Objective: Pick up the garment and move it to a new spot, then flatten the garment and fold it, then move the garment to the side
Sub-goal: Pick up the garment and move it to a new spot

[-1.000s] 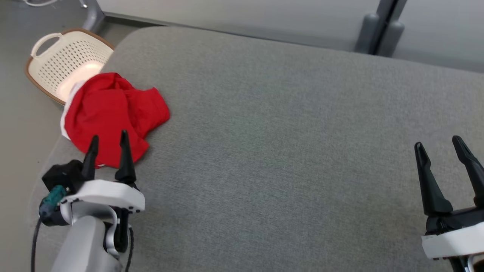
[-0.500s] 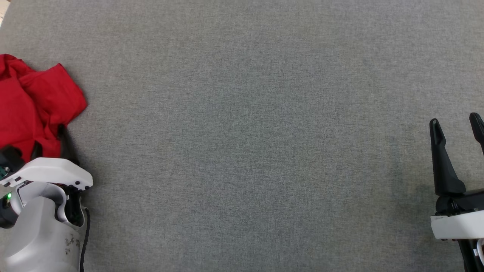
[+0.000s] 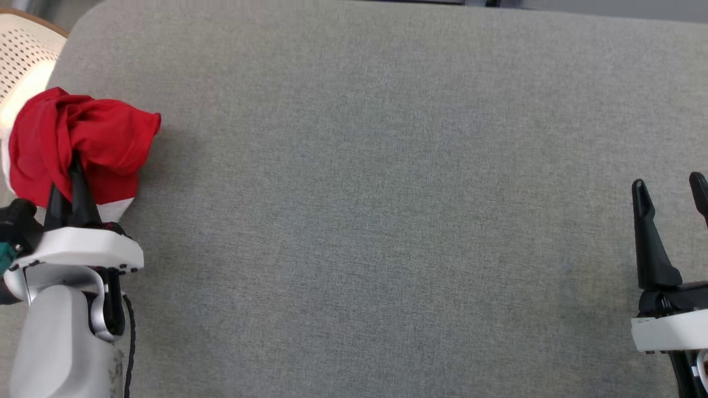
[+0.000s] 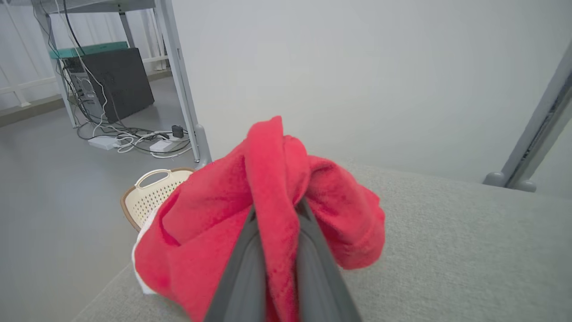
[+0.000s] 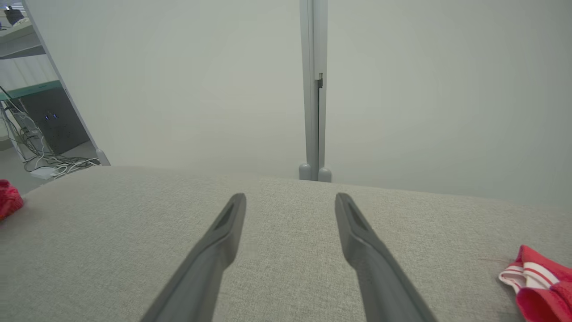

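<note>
The garment (image 3: 105, 138) is a crumpled red cloth with a white edge, bunched at the far left of the grey padded table (image 3: 354, 193). My left gripper (image 3: 71, 179) is shut on a fold of it, with the cloth gathered up around the two dark fingers. The left wrist view shows the garment (image 4: 214, 210) draped over both fingers, a pinched ridge of cloth running between them. My right gripper (image 3: 669, 185) stands open over bare table at the right edge, nothing between its fingers (image 5: 228, 223). In the right wrist view a bit of the garment (image 5: 9, 199) shows at the far left.
A cream perforated basket (image 3: 22, 50) sits beyond the table's left corner, on the floor (image 4: 152, 197). A red cloth with white stripes (image 5: 536, 277) lies on the table to the right of my right gripper. Grey frame posts (image 5: 315, 112) stand behind the table.
The head camera has shifted between frames. My left gripper went from open at the garment's near edge to shut on it, and the cloth has bunched up. The right gripper stays open.
</note>
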